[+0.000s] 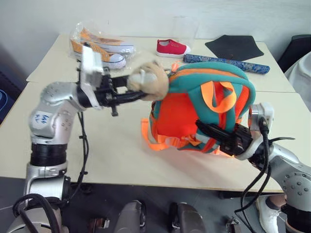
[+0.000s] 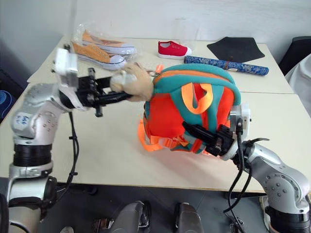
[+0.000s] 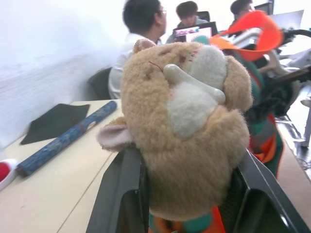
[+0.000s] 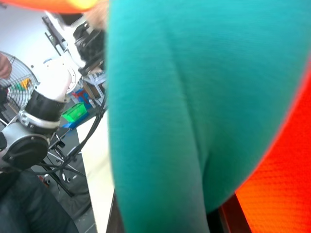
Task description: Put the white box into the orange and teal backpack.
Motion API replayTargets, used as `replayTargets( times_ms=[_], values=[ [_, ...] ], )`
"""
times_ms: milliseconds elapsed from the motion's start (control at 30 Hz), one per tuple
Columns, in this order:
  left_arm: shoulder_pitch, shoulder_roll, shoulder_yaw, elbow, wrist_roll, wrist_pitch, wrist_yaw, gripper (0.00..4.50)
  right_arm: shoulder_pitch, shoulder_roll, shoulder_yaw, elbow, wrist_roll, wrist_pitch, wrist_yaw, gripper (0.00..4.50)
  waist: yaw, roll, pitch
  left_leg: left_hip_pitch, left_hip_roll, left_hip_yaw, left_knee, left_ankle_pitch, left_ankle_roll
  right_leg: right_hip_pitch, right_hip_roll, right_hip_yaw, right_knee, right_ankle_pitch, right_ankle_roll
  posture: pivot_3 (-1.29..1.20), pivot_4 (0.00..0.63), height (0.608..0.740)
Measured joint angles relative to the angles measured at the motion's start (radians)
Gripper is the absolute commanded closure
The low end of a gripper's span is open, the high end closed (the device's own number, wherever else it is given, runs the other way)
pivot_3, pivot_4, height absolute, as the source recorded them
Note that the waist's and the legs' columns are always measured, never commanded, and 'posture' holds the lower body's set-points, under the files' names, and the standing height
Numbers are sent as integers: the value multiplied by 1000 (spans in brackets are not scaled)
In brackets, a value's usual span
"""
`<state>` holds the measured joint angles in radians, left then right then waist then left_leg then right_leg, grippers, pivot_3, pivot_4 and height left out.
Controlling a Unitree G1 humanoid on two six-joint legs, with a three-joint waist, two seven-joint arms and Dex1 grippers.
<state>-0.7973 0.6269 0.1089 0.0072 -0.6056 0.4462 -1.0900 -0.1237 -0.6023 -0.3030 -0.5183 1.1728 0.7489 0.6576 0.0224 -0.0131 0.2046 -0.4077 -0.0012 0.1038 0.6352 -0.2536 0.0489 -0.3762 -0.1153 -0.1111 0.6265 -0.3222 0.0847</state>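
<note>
Left eye view: plush charm (image 1: 149, 80) fronts the orange and teal backpack (image 1: 194, 114).

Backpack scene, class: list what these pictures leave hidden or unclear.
- White box: whether it lies inside the orange and teal backpack cannot be told; the fabric hides it.
- Right gripper: its jaws are hidden in the right wrist view by teal fabric pressed against the camera.
- Left gripper: plush charm covers its tips.

a robotics lab or shared office: pale tables (image 1: 121, 160) pushed together, people (image 3: 143, 34) seated at a screen (image 3: 197, 33) behind, a fan (image 4: 14, 82), cables and robot parts (image 4: 34, 126) on the floor.
</note>
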Motion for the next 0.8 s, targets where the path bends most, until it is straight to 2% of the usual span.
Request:
replayTargets(
  times_ms=[167,233,300,467,633,700,733,800],
  values=[
    [-8,53,-11,112,1,64,-28,3198,43,6,-22,-32,18,-13,-27,4500,-2,0,0,1,0,0,0,0,0,0,0,0,0,0,0,0,150,740],
    [15,79,-40,152,47,32,-46,3198,59,17,-22,-33,17,-23,-38,4500,-2,0,0,1,0,1,-1,0,0,0,0,1,0,0,0,0,150,740],
    [101,96,-94,236,143,-99,-98,3198,70,24,-19,-33,16,-29,-47,4500,-4,1,-1,3,0,3,-3,0,0,0,0,3,0,0,0,0,150,740],
    [228,-4,-135,359,191,-265,-142,3198,74,28,-11,-33,9,-32,-53,4500,2,-1,-1,1,0,1,-2,-1,-1,-1,-1,2,-1,0,0,0,150,740],
    [246,-49,-127,352,194,-295,-145,3198,74,28,-6,-33,0,-35,-54,4500,0,-1,-1,1,0,1,-3,-3,-3,-1,-2,2,-1,0,0,0,150,740],
    [265,-61,-135,350,203,-298,-145,2492,73,28,16,-33,-34,-51,-52,4500,-2,-1,-1,1,0,1,-3,-2,-1,-1,-2,2,-1,0,0,0,150,740],
    [269,-61,-142,350,217,-302,-144,2291,75,28,28,-33,-59,-59,-48,4500,-4,-1,-1,1,0,1,-3,-2,0,-1,-1,2,-1,0,0,0,150,740],
    [276,-53,-141,353,227,-313,-141,1777,83,8,41,-32,-107,-76,-15,3861,-4,-1,-1,1,0,2,-3,-2,0,-1,-1,2,-1,0,0,0,150,740]
  ],
)
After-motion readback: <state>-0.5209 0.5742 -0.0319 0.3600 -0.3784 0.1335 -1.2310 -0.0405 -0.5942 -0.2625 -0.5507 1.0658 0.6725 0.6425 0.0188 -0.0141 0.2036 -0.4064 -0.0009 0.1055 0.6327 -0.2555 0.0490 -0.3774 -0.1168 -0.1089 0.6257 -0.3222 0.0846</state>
